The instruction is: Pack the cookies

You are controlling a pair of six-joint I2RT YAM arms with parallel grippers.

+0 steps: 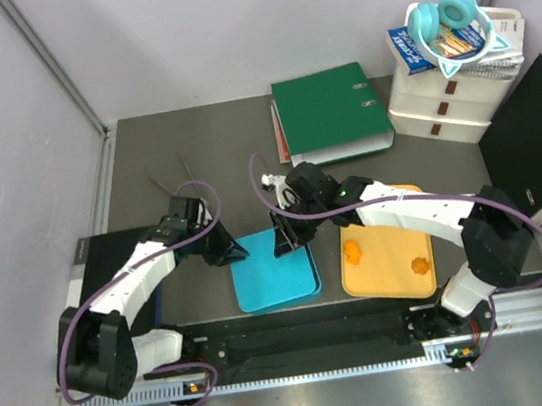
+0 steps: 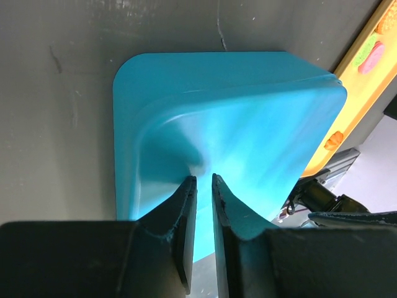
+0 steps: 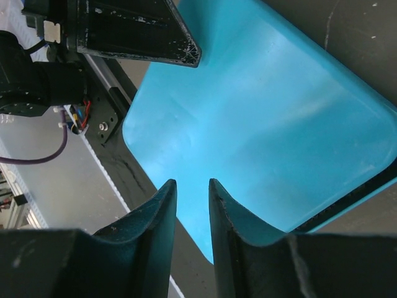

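Note:
A blue tray (image 1: 274,275) lies flat between the two arms. To its right, a flat yellow-orange tray (image 1: 392,272) holds two orange cookies (image 1: 353,249) (image 1: 420,265). The left wrist view also shows a green cookie (image 2: 366,45), a pink cookie (image 2: 373,59) and an orange cookie (image 2: 334,139) on it. My left gripper (image 1: 235,254) (image 2: 205,179) hangs over the blue tray's (image 2: 248,124) left edge, its jaws almost together with nothing between them. My right gripper (image 1: 285,243) (image 3: 191,183) hangs over the blue tray's (image 3: 260,118) far right part, slightly open and holding nothing.
A green binder (image 1: 329,114) lies behind the trays. At the back right stands a white drawer unit (image 1: 444,103) with headphones (image 1: 448,22) on top. A black binder (image 1: 535,141) stands at the far right. A metal rail (image 1: 321,342) runs along the near edge.

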